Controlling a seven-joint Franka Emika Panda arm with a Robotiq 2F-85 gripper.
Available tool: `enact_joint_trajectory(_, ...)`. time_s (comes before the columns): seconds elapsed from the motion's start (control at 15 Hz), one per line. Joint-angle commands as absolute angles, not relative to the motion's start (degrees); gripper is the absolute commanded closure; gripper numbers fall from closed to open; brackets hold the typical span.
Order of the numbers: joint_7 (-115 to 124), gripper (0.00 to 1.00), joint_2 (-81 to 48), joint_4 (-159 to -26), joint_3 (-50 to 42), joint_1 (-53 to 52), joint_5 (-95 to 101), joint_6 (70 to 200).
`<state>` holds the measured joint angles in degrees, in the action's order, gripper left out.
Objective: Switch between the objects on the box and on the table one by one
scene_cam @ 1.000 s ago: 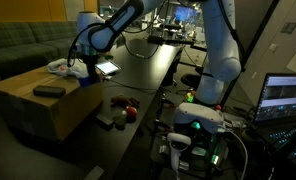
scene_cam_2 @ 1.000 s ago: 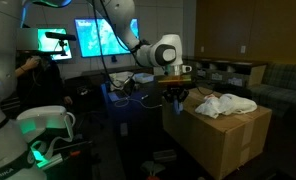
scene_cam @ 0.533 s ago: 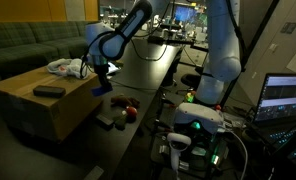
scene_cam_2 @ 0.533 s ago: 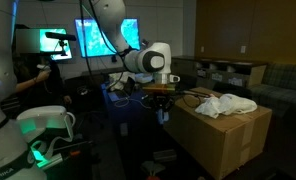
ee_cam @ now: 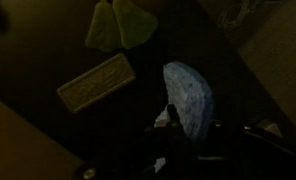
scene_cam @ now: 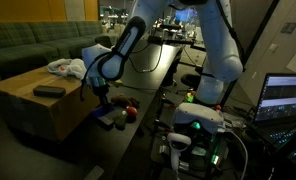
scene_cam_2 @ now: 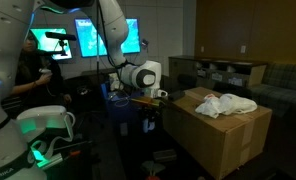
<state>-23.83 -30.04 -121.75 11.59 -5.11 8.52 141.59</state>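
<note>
Cardboard box (scene_cam: 36, 112) carries white rag (scene_cam: 63, 67) and black bar (scene_cam: 48, 91); jaws clenched on small blue piece (ee_cam: 188, 95), low over bench (scene_cam: 151, 78), just right of box, near red piece (scene_cam: 129, 112).

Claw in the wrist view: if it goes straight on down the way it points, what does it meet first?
Probably the bare black table. The claw points down, apparently shut on the blue piece, which would touch first. The flat bar lies off to one side. Depth is unclear.

White rag (scene_cam: 66, 67), tan box (scene_cam: 28, 110), black bar (scene_cam: 48, 91), red piece (scene_cam: 130, 112), blue piece (ee_cam: 188, 100), black table (scene_cam: 156, 72).
</note>
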Motion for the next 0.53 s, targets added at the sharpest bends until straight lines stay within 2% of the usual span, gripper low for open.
enact_joint_trajectory(0.0, -18.79, 0.90, -31.85, -121.34, 12.15, -6.86, 6.74, 144.24)
enact_joint_trajectory(0.47, -10.01, 0.90, -34.02, -123.45, 11.82, -11.23, 7.42, 150.34)
